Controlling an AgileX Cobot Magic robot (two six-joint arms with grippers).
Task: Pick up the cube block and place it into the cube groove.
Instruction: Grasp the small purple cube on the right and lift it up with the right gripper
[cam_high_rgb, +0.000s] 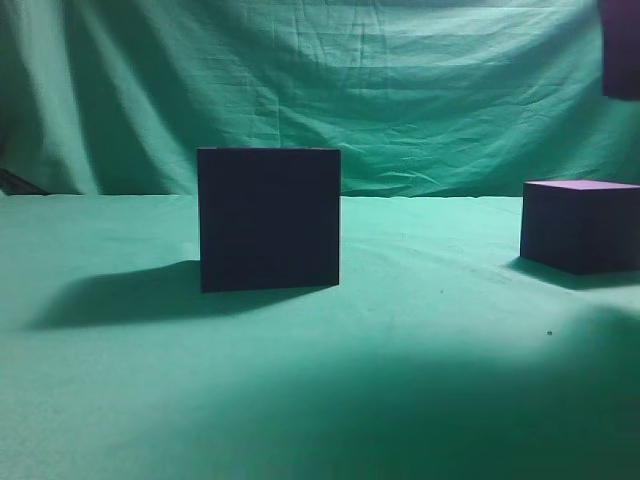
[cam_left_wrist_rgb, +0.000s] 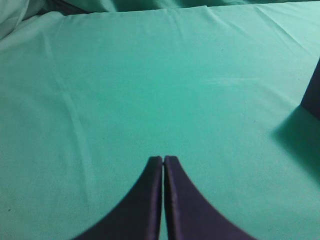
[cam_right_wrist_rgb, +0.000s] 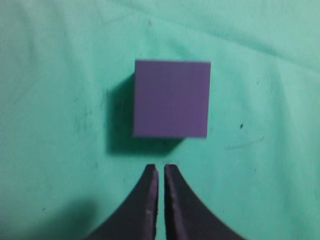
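The cube block (cam_high_rgb: 580, 225) is a small dark cube with a purple top, standing on the green cloth at the right edge of the exterior view. In the right wrist view its purple top (cam_right_wrist_rgb: 171, 98) lies straight ahead of my right gripper (cam_right_wrist_rgb: 161, 168), which hangs above it, apart from it, shut and empty. The cube groove (cam_high_rgb: 269, 218) is the large, nearly black box left of centre; its top hollow is hidden from this height. My left gripper (cam_left_wrist_rgb: 163, 159) is shut and empty over bare cloth, with an edge of the cube groove (cam_left_wrist_rgb: 313, 95) at its far right.
Green cloth covers the table (cam_high_rgb: 420, 380) and hangs as a backdrop behind it. A dark piece, likely my right arm (cam_high_rgb: 620, 48), hangs at the top right of the exterior view. The large box casts a long shadow to its left.
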